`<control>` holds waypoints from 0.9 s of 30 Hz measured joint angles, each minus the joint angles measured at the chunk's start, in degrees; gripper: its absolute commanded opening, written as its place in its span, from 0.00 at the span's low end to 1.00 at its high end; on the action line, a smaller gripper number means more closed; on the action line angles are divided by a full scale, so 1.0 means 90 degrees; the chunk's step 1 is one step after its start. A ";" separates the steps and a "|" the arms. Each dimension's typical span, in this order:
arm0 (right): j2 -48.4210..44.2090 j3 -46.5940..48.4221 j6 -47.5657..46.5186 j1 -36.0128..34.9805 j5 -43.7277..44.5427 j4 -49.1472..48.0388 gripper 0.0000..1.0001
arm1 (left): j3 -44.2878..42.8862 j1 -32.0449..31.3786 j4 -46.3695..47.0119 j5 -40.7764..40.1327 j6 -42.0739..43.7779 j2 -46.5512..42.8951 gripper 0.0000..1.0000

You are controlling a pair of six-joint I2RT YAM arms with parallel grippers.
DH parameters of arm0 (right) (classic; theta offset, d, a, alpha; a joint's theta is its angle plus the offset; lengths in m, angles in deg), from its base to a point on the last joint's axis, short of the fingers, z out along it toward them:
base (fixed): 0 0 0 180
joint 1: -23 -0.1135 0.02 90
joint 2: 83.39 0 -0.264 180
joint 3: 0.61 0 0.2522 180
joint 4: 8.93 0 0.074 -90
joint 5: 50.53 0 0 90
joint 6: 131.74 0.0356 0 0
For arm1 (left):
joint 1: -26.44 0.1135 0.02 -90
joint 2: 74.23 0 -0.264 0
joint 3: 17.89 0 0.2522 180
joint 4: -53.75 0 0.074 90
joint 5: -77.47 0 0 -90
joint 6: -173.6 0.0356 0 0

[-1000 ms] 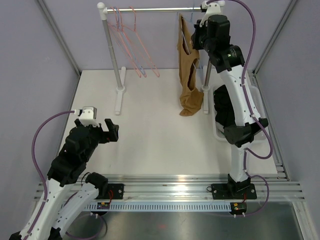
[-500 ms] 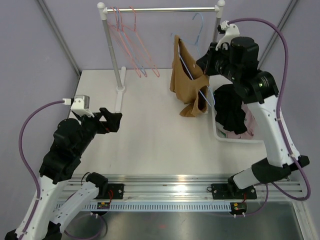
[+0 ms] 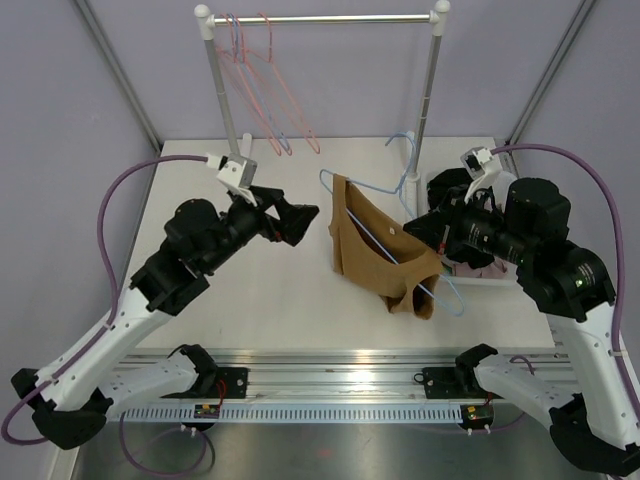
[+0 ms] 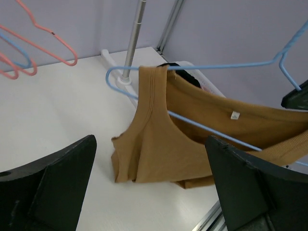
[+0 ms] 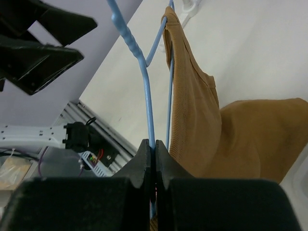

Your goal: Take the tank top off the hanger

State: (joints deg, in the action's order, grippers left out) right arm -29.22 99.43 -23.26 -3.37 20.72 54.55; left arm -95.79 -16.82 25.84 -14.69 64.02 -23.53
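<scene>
From above, the tank top [image 3: 372, 250] hangs on the blue hanger [image 3: 362, 187] over the table [image 3: 280, 300], between the arms. The right gripper [image 3: 425, 228] pinches the hanger's wire, and the left gripper [image 3: 297, 217] is spread wide nearby. The left wrist view shows the top just beyond its parted fingers [image 4: 57, 178]. In the right wrist view, the jaws press together on the wire.

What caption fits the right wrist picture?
The right tool pinches a blue hanger with a brown tank top on it.
</scene>
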 measured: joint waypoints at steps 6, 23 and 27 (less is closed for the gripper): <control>-0.0345 -0.0452 0.0260 -0.0005 -0.0780 -0.0078 0.00 | -0.0083 -0.0510 0.0527 -0.0100 0.0425 0.0775 0.96; -0.0517 -0.0474 0.0403 -0.0005 -0.1209 -0.0260 0.00 | -0.0083 -0.0702 0.0590 -0.1120 0.0874 0.1404 0.00; -0.0525 -0.0651 0.0177 -0.0005 -0.1190 -0.0311 0.00 | -0.0073 -0.0731 0.0481 -0.1948 0.0772 0.1367 0.00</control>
State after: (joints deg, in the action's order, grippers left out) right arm -33.94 93.57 -21.67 -3.41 10.01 51.75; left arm -96.44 -23.40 30.17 -32.22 70.97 -11.23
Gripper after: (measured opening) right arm 0.027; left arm 0.023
